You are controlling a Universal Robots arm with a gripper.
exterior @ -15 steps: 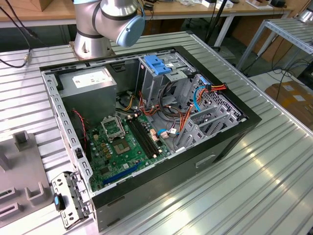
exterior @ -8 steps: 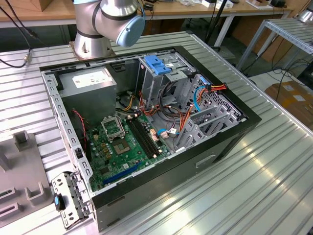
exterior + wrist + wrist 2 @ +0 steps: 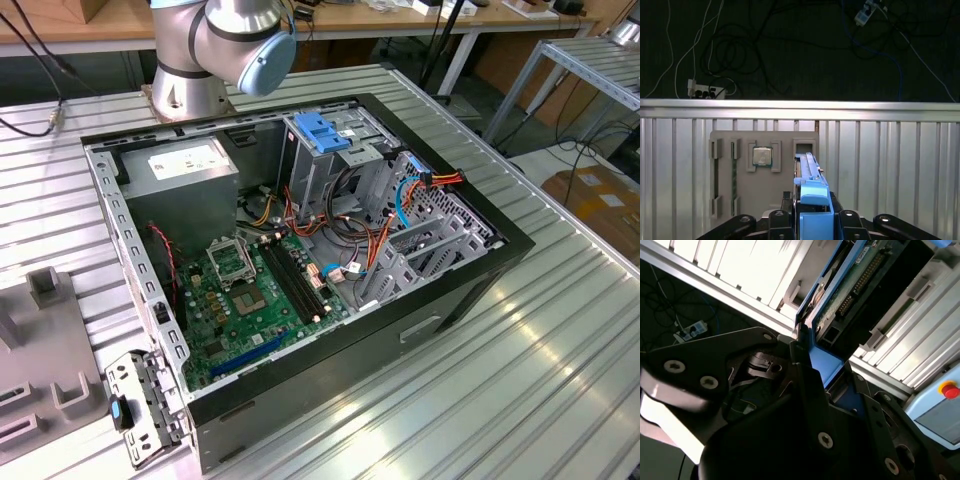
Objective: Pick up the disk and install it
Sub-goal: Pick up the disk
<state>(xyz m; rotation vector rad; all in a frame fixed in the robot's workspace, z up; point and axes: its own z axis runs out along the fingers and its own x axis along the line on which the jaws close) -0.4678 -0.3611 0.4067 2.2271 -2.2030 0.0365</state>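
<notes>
Jaws of the black two-finger gripper (image 3: 812, 214) are clamped on the blue-railed end of the flat silver-metal disk (image 3: 809, 167), which stands edge-on beside the grey moulded holder plate's (image 3: 765, 200) empty pocket; clear of it or not, I cannot tell. Handling it well, I judge, calls for a square, untilted clamp so nothing snags that plate. Its long axis runs straight down from the gripper toward the table.
</notes>
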